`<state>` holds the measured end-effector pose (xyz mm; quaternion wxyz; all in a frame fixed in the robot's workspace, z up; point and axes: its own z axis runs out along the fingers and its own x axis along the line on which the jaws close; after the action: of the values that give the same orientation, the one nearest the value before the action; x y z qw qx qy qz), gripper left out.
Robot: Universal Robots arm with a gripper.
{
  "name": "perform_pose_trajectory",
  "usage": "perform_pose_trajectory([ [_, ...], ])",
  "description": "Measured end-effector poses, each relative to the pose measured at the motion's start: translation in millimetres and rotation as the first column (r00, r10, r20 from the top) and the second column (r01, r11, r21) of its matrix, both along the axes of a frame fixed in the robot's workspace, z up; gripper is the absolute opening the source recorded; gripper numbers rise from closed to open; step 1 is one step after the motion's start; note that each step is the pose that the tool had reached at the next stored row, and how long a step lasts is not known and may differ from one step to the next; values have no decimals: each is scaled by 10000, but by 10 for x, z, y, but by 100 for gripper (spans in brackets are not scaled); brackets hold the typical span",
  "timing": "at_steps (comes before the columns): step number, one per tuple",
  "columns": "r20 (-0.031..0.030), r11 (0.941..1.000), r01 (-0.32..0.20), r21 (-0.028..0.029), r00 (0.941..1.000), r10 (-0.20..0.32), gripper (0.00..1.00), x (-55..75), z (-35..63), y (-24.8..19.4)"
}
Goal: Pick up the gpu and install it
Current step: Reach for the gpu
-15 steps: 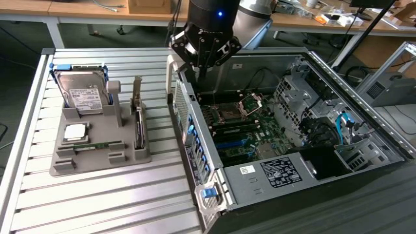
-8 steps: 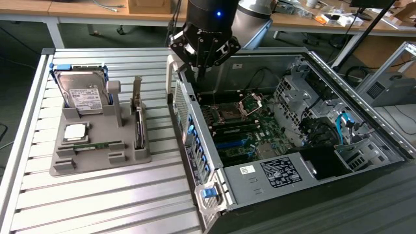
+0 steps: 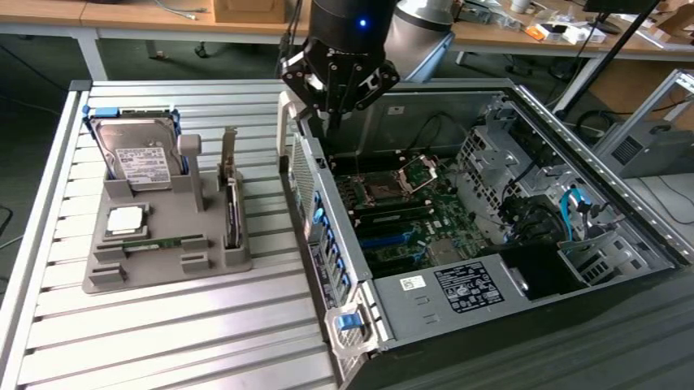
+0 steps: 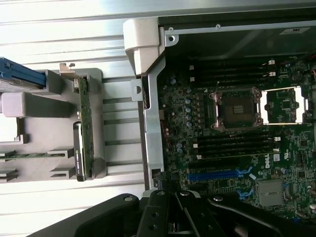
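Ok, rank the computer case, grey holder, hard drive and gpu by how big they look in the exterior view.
1. computer case
2. grey holder
3. hard drive
4. gpu, seen edge-on as a thin strip, so it looks smallest here.

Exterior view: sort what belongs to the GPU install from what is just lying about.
For the job:
- gpu, standing on edge in the grey holder
- open computer case and its motherboard
- hand, shut, over the case's edge nearest the holder

Lying about, in the same holder:
- hard drive
- CPU chip
- RAM stick
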<state>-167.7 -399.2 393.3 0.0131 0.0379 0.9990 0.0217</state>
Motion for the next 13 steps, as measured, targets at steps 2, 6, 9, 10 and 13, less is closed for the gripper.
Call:
perform_pose_trajectory([
  [2,0,10000,0,0,10000,0,11,-6,0,0],
  [6,0,10000,0,0,10000,0,11,-21,0,0],
  [9,1,10000,0,0,10000,0,11,-34,0,0],
  [10,0,10000,0,0,10000,0,11,-38,0,0],
  [13,0,10000,-1,0,10000,1,11,-46,0,0],
])
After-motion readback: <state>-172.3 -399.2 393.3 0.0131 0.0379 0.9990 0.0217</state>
